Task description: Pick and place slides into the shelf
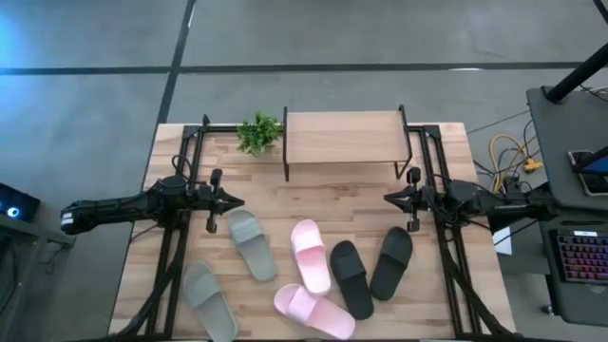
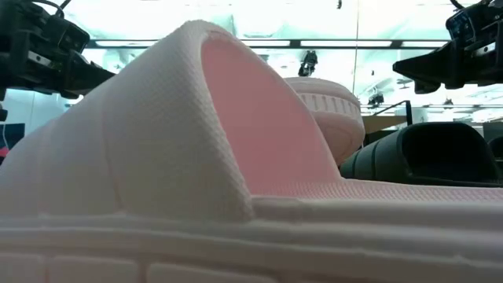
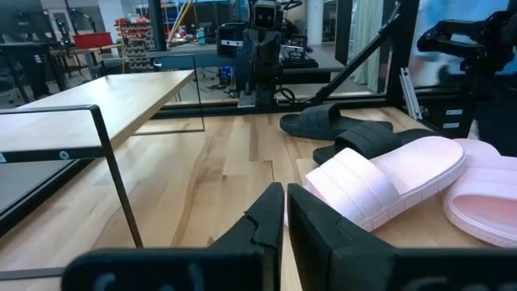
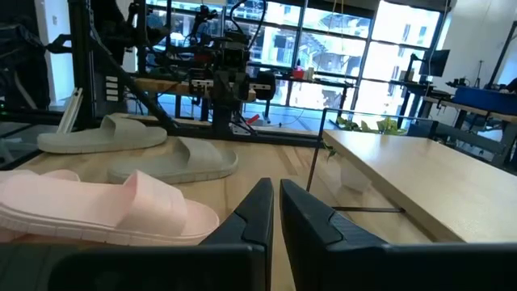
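Both arms' jaws were clenched empty while the six rubber slide sandals (image 1: 313, 256) at 6 o'clock looked light, bendy, easiest grabbed by the strap.

You have a pale wooden bench (image 1: 437, 304) with a light wooden shelf (image 1: 342, 136) on black legs. On it lie two grey-green slides (image 1: 250, 243), two pink slides (image 1: 310, 255) and two black slides (image 1: 351, 277). A green plant (image 1: 258, 132) stands beside the shelf.

— Any lettering to read here, on a label, a brand mark, a number?

— None. The pink rubber slide sandals (image 1: 311, 256), the low rack with the light wooden top board (image 1: 343, 138) and the wooden tabletop (image 1: 285, 204) carry no legible text in any view.
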